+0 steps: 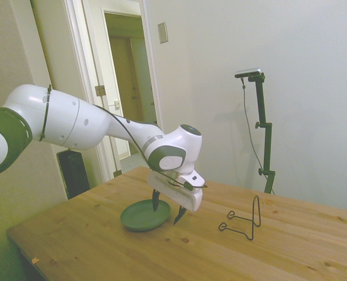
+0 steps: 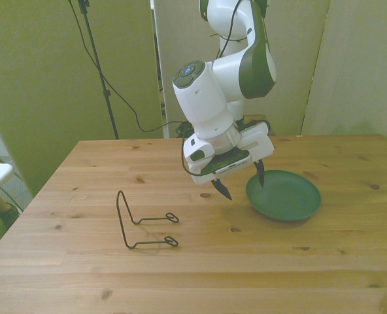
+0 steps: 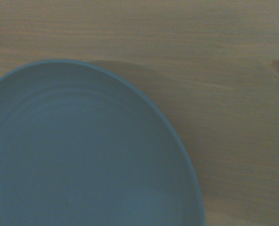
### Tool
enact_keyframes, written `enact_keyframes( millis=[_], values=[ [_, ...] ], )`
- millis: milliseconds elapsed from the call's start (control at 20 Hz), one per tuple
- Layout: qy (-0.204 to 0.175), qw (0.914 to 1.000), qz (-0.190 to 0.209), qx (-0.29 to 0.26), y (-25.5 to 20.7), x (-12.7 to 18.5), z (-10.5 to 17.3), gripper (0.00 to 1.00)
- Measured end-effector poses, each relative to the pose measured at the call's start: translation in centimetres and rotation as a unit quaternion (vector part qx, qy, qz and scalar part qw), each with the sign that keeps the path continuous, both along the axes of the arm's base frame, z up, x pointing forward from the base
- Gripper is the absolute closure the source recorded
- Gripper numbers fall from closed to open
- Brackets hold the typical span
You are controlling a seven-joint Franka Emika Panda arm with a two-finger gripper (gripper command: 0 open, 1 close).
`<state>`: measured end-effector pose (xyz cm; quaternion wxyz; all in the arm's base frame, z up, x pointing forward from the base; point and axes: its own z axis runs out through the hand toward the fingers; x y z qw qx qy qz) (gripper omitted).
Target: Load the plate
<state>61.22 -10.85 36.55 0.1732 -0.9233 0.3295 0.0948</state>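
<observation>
In the front view we start nearest the camera, with the thin black wire stand [image 2: 144, 222] in the lower left of the frame, its upright hoop and two looped feet resting on the wooden counter [image 2: 324, 261]. It is bare, and we judge it to be the holder that the plate is meant to go into, since its open side faces toward the right of the frame where the plate lies.

Further back, right of centre, the round, shallow, dull grey-green plate with a raised rim [image 2: 284, 195] lies flat on the counter, well apart from the stand. In the side view the same plate [image 1: 144, 215] sits left of centre and the stand [image 1: 244, 219] to the right of it.

Just above the plate's rim on the stand's side hangs the white arm's end effector [image 2: 240, 179], its two dark fingers spread wide and holding nothing. One fingertip [image 2: 261, 175] points down over the plate's inner edge and the other [image 2: 223, 191] hangs outside the rim over bare wood, so we read the spread as set to straddle the rim for a pinch. Whether either tip touches, we cannot tell. The wrist view shows the plate's curved edge [image 3: 83, 150] close below, which fits that approach.

The grasp itself looks not yet made.
</observation>
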Motion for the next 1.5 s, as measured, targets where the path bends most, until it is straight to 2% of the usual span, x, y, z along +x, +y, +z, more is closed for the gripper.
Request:
enact_keyframes(
  millis=[1000, 1050, 1500],
  values=[
    [0.008, 0.9993, 0.028, 0.021, 2.6, 1.1, -1.5, 0.00],
    [0.008, 0.9993, 0.030, 0.022, 2.8, 1.2, -1.5, 1.00],
    [0.010, 0.9992, 0.030, 0.022, 2.8, 1.3, -1.6, 1.00]
  ],
)
